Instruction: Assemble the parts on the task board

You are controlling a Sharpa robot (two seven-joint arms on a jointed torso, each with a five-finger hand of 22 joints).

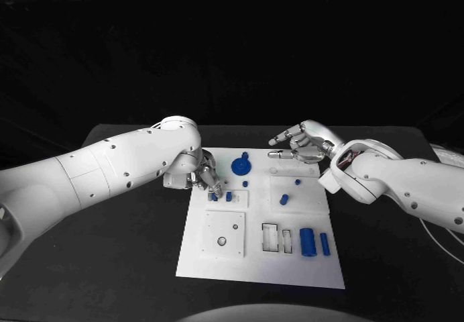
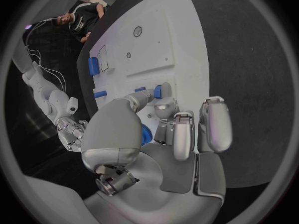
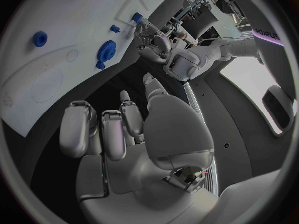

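The white task board (image 1: 261, 265) lies mid-table. My left hand (image 1: 198, 176) reaches down over its far left part. Thumb and a fingertip (image 2: 167, 90) close round a small blue peg (image 2: 158, 90), standing in a small oblong plate (image 1: 239, 198) beside a second peg (image 1: 229, 196). A blue gear (image 1: 242, 163) lies just beyond that hand and shows under its palm (image 2: 146, 134). My right hand (image 1: 300, 144) hovers above the board's far right edge, fingers loosely bent and apart, holding nothing. From its wrist I see the gear (image 3: 107, 49) and the left hand (image 3: 156, 42).
More blue parts lie on the board: a short peg (image 1: 284, 199), a thick cylinder (image 1: 306, 241) and a thin bar (image 1: 325, 244) near two rectangular slots (image 1: 271, 238). A square plate with a round hole (image 1: 223, 235) sits at the near left. Black table surrounds the board.
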